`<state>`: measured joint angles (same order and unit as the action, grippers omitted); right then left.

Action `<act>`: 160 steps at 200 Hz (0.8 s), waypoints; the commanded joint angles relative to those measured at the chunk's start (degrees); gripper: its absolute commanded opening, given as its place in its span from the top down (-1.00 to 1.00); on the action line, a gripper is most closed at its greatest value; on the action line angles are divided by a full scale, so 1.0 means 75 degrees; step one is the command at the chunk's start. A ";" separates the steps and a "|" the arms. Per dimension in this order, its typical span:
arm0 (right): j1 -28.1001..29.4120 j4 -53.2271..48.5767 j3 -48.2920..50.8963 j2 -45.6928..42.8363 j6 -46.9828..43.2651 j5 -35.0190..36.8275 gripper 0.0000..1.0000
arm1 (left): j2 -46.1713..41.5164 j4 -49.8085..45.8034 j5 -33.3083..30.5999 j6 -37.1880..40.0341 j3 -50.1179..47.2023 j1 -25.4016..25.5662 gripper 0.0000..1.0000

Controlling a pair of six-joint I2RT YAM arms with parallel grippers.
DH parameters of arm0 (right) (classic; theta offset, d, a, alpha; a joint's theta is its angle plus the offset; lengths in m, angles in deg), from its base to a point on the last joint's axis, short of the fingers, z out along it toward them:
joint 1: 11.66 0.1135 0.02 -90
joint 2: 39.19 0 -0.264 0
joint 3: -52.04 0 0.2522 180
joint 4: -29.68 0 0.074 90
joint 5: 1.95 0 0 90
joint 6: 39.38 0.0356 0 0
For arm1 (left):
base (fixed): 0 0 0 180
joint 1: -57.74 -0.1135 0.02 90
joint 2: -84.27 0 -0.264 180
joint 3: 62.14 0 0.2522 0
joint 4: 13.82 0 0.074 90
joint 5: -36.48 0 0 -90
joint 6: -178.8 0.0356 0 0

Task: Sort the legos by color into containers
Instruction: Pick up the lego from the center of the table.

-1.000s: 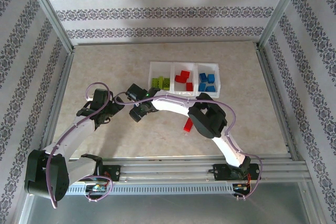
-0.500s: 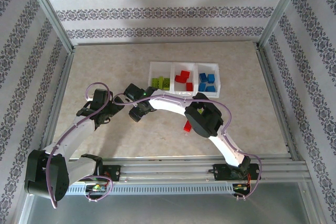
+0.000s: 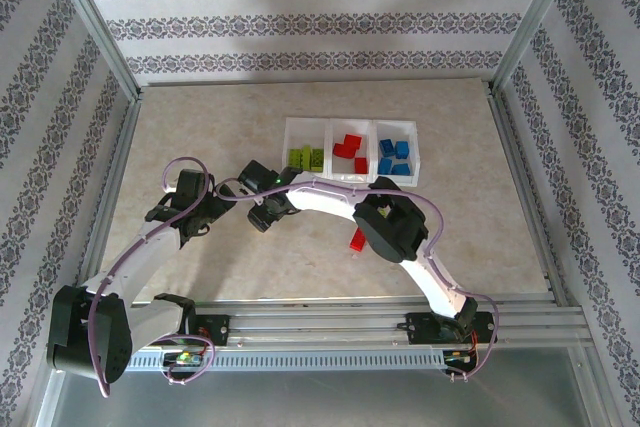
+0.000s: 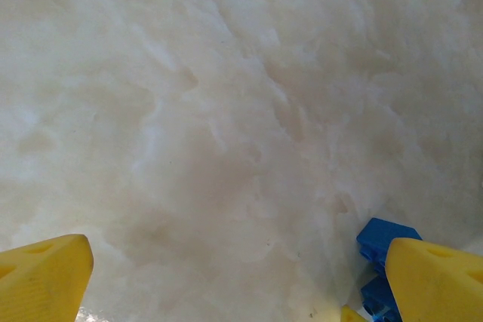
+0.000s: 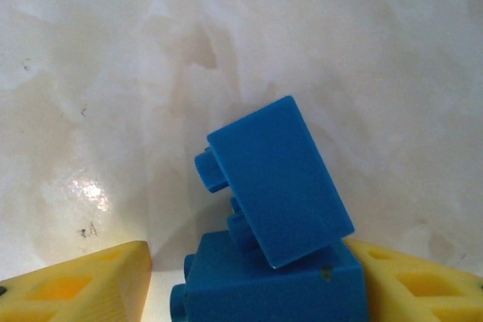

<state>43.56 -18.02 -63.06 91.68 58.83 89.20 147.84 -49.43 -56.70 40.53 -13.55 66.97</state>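
Two blue legos sit between my right gripper's (image 5: 249, 280) yellow fingers: a lower one (image 5: 302, 292) flat on the table and a tilted one (image 5: 275, 179) leaning on top. The right finger touches the lower brick, the left finger stands a little apart, so the gripper is open. My left gripper (image 4: 234, 262) is open wide over bare table, with the same blue legos (image 4: 381, 239) beside its right finger. From above, both grippers (image 3: 222, 205) (image 3: 262, 217) meet left of centre. The white tray (image 3: 350, 124) holds green (image 3: 306, 157), red (image 3: 350, 152) and blue (image 3: 395, 157) legos in separate compartments. One red lego (image 3: 356, 239) lies loose.
The right arm's elbow (image 3: 390, 227) hangs over the table just right of the loose red lego. Metal frame rails (image 3: 115, 197) border the beige tabletop on all sides, with patterned walls behind.
The right arm's elbow has shifted slightly up and left, covering more of the loose red lego. Both grippers have stayed almost where they were.
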 commanded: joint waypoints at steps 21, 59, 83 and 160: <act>0.0009 -0.0398 0.0484 -0.0088 0.0346 -0.0469 -0.13 | -0.0099 -0.0158 0.0049 0.0044 -0.0005 -0.0118 -0.99; 0.0004 -0.0409 0.0446 -0.0091 0.0371 -0.0493 0.13 | -0.0117 -0.0216 0.0037 0.0072 0.0027 -0.0119 -0.99; 0.0008 -0.0455 0.0520 -0.0250 0.0382 -0.0383 0.22 | -0.0148 -0.0228 0.0026 0.0061 -0.0003 -0.0118 -0.99; -0.0198 -0.0470 0.1526 -0.1421 0.0817 0.0193 0.41 | -0.0187 -0.0228 0.0015 0.0049 -0.0074 -0.0130 -0.99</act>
<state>42.90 -18.32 -54.58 85.58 62.37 89.09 147.79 -49.45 -56.66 40.53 -13.55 66.97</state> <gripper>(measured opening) 0.432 0.995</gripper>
